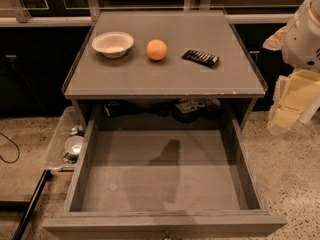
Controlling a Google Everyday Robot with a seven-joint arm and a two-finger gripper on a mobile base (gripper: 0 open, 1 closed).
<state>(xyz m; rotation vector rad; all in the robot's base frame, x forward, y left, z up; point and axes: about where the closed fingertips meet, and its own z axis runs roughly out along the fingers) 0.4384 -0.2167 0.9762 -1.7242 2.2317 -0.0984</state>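
Jaws right of table | nearest: dark snack packet; label unreadable

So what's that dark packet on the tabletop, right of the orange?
The dark packet is a flat, oblong wrapper, black with pale markings I cannot read. It lies flat, slightly angled, on the grey table top, right of the orange, touching nothing else. The gripper hangs off the table's right side, apart from it.
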